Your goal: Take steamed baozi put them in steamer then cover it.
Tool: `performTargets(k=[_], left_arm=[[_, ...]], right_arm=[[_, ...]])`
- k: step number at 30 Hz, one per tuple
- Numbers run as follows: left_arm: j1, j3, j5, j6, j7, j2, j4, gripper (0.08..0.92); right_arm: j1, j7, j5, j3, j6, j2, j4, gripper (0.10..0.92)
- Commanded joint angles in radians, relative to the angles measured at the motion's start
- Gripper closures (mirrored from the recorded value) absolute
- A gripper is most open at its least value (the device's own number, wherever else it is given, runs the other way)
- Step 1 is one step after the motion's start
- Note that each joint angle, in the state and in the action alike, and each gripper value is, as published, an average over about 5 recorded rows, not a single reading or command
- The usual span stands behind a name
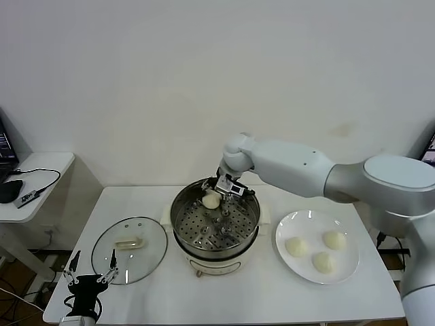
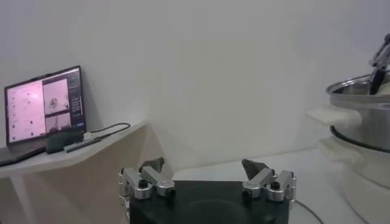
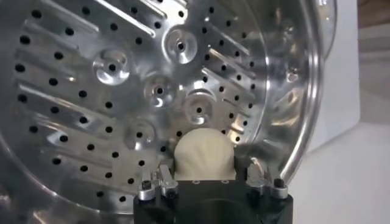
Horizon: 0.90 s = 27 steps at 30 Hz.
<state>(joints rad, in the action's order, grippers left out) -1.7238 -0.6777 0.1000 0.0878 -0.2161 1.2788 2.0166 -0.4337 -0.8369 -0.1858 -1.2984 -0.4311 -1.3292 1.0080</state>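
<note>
While your right hand [image 1: 219,192] lets go of one steamed baozi [image 1: 211,200] inside the steamer [image 1: 215,224], just off the far wall over the perforated tray [image 3: 109,91], three more buns [image 1: 317,252] wait on the plate [image 1: 289,268] to its right. The cover [image 1: 129,249] lies on the worktop [image 1: 265,299] left of the pot, beside your parked left hand [image 1: 88,275], fingers spread wide.
</note>
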Motion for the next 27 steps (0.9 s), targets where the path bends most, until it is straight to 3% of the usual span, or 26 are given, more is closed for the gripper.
performTargets(k=[1,6,13,20,27], left_arm=[[0.0,0.0,0.0,0.0,0.0,-0.001,0.001,0.177],[-0.002,0.0,0.001,-0.001,0.002,-0.003,0.006,0.177],[-0.008,-0.008,0.017,-0.003,0.007,-0.017,0.013,0.177],[0.0,-0.021,0.073,-0.012,0.02,-0.041,0.03,0.177],[0.025,-0.022,0.127,-0.026,0.047,-0.065,0.035,0.177]], right_arm=[[0.013,0.023,-0.043,0.001,-0.076,-0.024,-0.054,0.245],[-0.053,-0.025,0.093,-0.006,0.003,0.01,0.017,0.204],[-0.213,-0.163,0.365,-0.018,0.342,0.155,0.259,0.203],[-0.295,-0.196,0.449,-0.014,0.621,0.401,0.456,0.203],[-0.287,-0.196,0.451,-0.024,0.76,0.702,0.644,0.203]])
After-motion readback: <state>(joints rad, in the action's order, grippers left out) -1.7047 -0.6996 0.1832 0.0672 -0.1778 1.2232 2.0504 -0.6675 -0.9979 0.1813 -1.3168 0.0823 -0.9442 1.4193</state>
